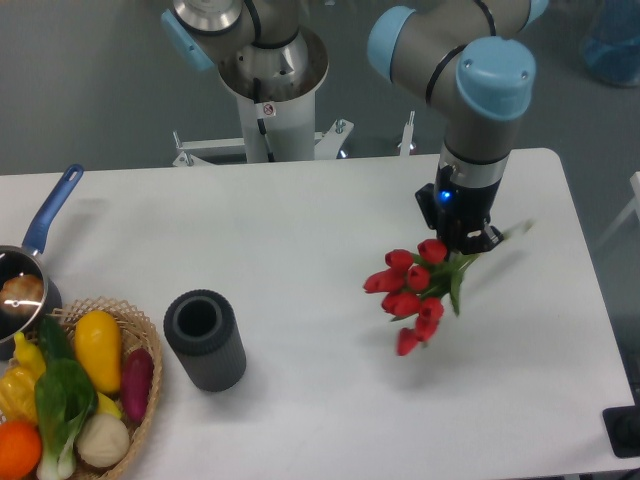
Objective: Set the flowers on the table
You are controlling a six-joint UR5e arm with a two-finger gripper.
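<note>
Wicker holds the spare produce at the far left: a basket of vegetables beside a blue-handled pan, with a dark ribbed cylinder standing just right of it, hollow end up. Further right, over the white table, the end effector is clamped on the stems of the flowers, likely so they can be lowered: red tulip heads droop leftward, a green leaf poking out right

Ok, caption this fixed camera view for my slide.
UR5e gripper holds red tulips by their stems above the white table, right of a dark cylinder.
</note>
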